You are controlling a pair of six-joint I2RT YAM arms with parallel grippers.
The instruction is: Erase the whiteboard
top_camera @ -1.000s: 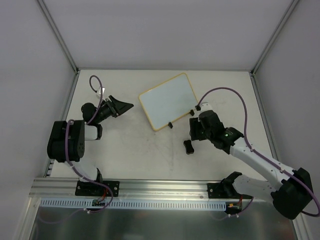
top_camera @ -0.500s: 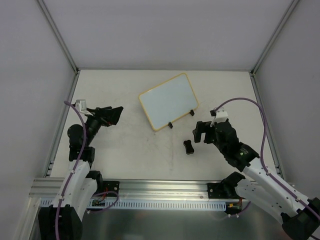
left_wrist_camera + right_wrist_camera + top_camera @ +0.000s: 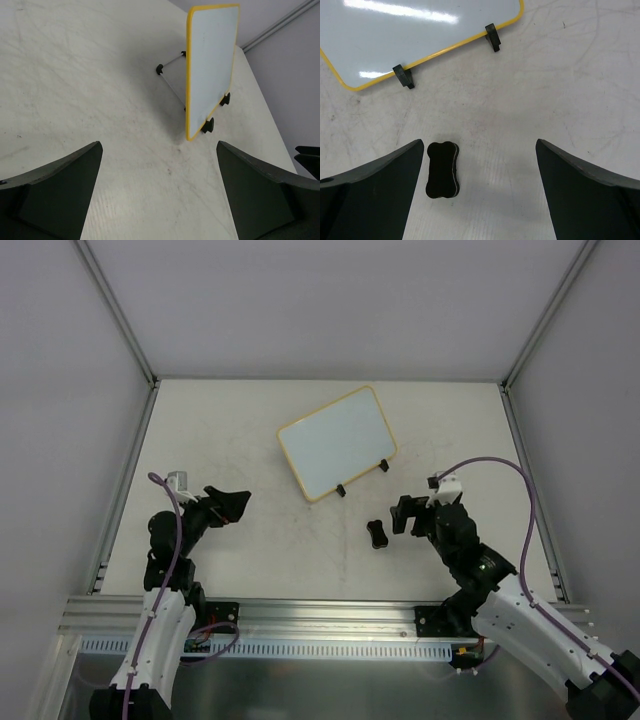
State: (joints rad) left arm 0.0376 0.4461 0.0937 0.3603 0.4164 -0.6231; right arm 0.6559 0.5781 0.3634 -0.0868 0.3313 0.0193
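The whiteboard (image 3: 335, 443) has a yellow frame and two black clip feet, and it stands tilted at the table's middle back. Its face looks blank in the left wrist view (image 3: 212, 65) and in the right wrist view (image 3: 415, 35). A small black bone-shaped eraser (image 3: 377, 533) lies on the table in front of the board, free of both grippers. My right gripper (image 3: 408, 513) is open just right of the eraser (image 3: 441, 170), which lies beside the left finger (image 3: 380, 190). My left gripper (image 3: 232, 503) is open well to the left, facing the board, with bare table between its fingers (image 3: 55, 190).
The table's white walls and metal corner posts (image 3: 115, 310) close in the back and sides. An aluminium rail (image 3: 320, 615) with the arm bases runs along the near edge. Purple cables (image 3: 490, 465) loop from both arms.
Both arms pulled back toward the near edge and both grippers opened wide. The right gripper moved away from the board's feet. The eraser and the whiteboard stayed put.
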